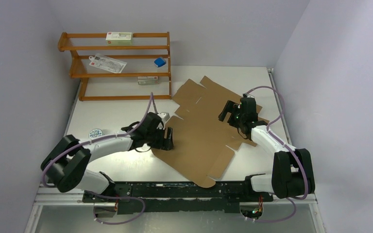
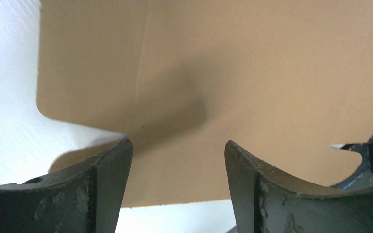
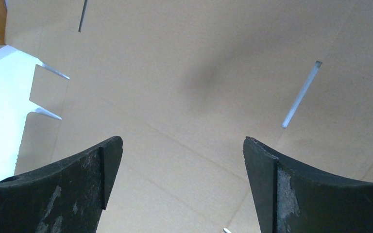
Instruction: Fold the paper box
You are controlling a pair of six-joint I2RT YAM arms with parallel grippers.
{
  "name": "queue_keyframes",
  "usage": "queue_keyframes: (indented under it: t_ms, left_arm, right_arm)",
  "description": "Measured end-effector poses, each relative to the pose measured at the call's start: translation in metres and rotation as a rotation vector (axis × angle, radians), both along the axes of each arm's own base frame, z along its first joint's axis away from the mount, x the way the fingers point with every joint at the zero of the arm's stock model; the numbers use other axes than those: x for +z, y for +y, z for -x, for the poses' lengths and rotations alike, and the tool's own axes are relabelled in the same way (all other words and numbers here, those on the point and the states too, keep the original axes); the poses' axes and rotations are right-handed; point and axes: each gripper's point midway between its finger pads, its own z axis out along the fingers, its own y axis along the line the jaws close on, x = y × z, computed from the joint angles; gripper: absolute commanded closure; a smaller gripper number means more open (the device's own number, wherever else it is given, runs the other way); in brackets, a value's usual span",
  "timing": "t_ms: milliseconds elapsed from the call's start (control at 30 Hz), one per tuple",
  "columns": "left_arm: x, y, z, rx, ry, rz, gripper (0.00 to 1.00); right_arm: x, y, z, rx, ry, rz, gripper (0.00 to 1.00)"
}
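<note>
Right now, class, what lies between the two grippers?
The flat paper box fills the stretch between the left gripper and the right gripper, seen in the top view.

High above and behind the arm bases, looking down over the whole table (image 1: 121,109). On the left wrist, close down past the left gripper (image 2: 177,144) onto an edge flap of the paper box (image 2: 252,87). On the right wrist, equally near, past the right gripper (image 3: 183,141) onto its slitted middle. Shared by all three: that cardboard.
</note>
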Motion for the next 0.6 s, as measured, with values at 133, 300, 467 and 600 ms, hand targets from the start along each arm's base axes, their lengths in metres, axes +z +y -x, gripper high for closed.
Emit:
queue_keyframes:
  t_ms: [133,300,467,600]
  left_arm:
    - [0.008,0.006,0.008,0.009,-0.001,0.001,0.18]
    - [0.035,0.011,-0.022,0.042,-0.085,-0.039,0.16]
    - [0.058,0.020,-0.080,0.113,-0.168,-0.051,0.18]
    - [0.042,0.024,-0.102,0.126,-0.149,-0.081,0.19]
  right_arm:
    - [0.003,-0.001,-0.001,-0.006,0.000,0.005,0.00]
    - [0.004,-0.016,-0.002,-0.075,0.019,0.064,0.00]
    - [0.000,-0.037,0.009,-0.168,0.061,0.134,0.00]
    - [0.002,-0.045,0.013,-0.210,0.063,0.159,0.00]
